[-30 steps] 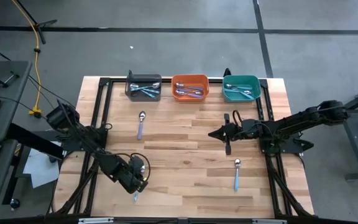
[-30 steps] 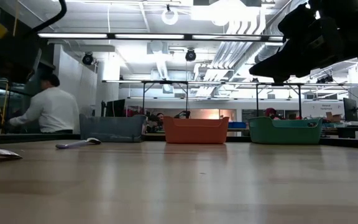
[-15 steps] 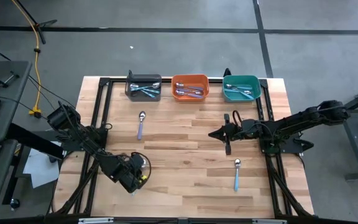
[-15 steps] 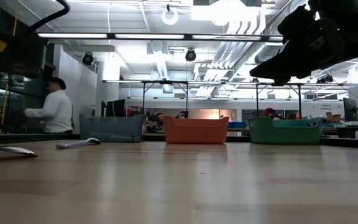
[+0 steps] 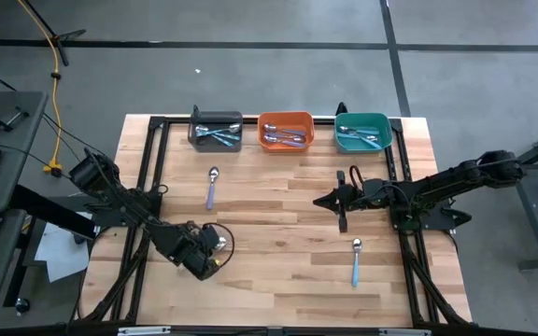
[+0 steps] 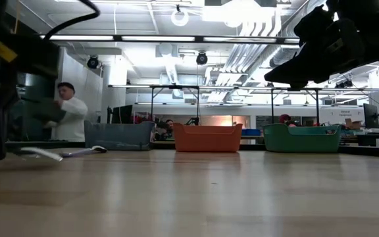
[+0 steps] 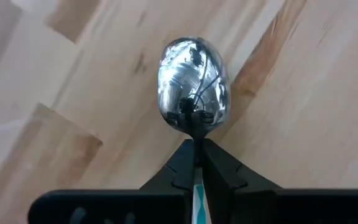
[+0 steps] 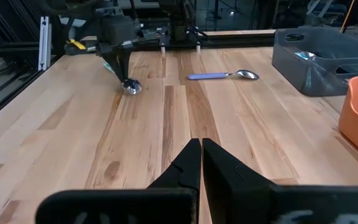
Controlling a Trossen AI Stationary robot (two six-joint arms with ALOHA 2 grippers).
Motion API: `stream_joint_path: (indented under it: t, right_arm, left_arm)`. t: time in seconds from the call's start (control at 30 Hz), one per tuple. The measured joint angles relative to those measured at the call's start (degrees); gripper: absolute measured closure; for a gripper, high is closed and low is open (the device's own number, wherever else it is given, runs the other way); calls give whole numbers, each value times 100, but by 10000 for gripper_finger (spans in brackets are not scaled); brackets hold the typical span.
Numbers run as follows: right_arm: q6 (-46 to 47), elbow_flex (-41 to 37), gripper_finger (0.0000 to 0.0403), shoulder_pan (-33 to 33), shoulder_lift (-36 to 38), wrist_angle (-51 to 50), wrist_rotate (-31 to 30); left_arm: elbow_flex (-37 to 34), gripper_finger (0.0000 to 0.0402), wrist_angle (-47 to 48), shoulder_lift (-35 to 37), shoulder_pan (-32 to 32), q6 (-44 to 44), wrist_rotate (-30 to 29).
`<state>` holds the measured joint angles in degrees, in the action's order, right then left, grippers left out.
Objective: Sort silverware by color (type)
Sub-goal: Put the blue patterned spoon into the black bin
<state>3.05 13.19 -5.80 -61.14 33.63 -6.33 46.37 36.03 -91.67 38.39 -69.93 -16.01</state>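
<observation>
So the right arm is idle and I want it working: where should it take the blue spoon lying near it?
Take the blue spoon by its handle, about midway, coming straight down with the fingers across it. It lies flat, clear of everything, bowl toward the bins; the slim handle suits closing fingers better than the rounded bowl.

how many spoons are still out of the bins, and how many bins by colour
Spoons lying loose on the table: 2, a lavender one and a light blue one
Spoons held in the left gripper: 1
Grey bin: 1
Orange bin: 1
Teal bin: 1
Total: 3 spoons out of the bins, 3 bins
</observation>
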Motion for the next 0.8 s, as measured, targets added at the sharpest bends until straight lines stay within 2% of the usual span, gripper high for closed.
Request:
stream_joint_path:
  t: [0.23,0.4,0.57,0.8]
  right_arm:
    - [0,0,403,0,0,-16,-4]
    - [0,0,403,0,0,-16,-3]
    - [-2,0,403,0,0,-18,-2]
    - [-1,0,403,2,0,-21,7]
  left_arm:
    - [0,396,825,735,-632,557,-308]
    - [0,397,1422,1603,-1691,1657,-554]
    - [45,397,1357,2314,-3378,3575,-621]
    - [525,398,762,2287,-5592,6829,-436]
